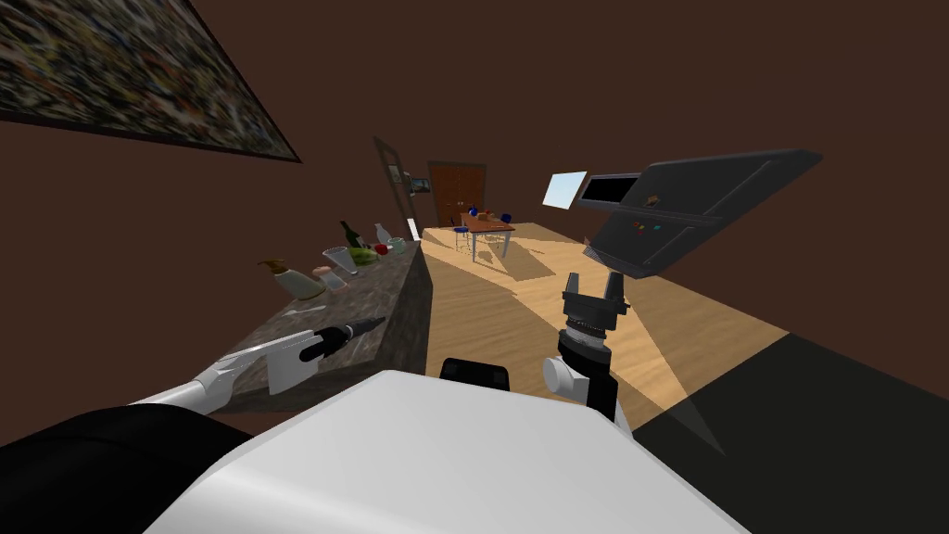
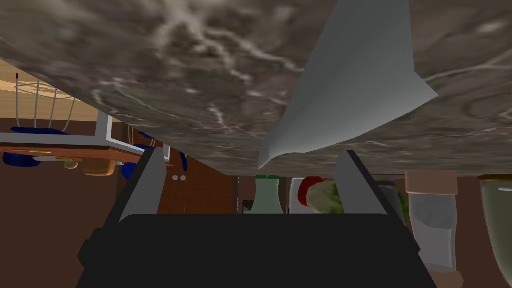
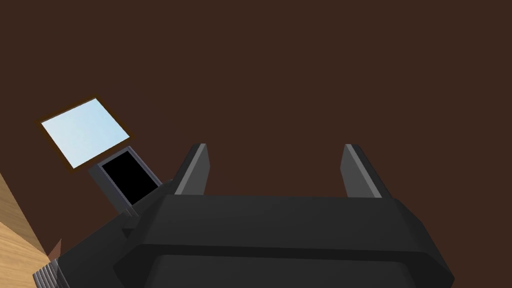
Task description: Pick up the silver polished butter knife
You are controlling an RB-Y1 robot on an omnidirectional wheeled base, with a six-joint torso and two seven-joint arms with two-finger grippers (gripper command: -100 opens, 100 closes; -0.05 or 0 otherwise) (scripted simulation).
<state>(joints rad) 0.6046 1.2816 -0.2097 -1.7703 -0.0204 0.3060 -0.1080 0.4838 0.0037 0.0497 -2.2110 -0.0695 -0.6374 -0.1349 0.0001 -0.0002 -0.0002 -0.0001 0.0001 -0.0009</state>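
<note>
Looking along the left gripper [image 2: 250,152], the butter knife [image 2: 350,85] lies flat on the marbled counter [image 2: 150,65] at my left. Its pointed tip isn't yet between the fingers [image 2: 150,180], spread wide, not clamped on it, and the blade's far end is cut off by the frame. A pink-lidded jar [image 2: 430,220] and green bottle [image 2: 267,195] on the counter stand beside the gripper body. From the head camera I honestly can't split arm from knife. Over the wood floor [image 1: 519,306] the right gripper [image 1: 593,283] hangs, fingers apart.
</note>
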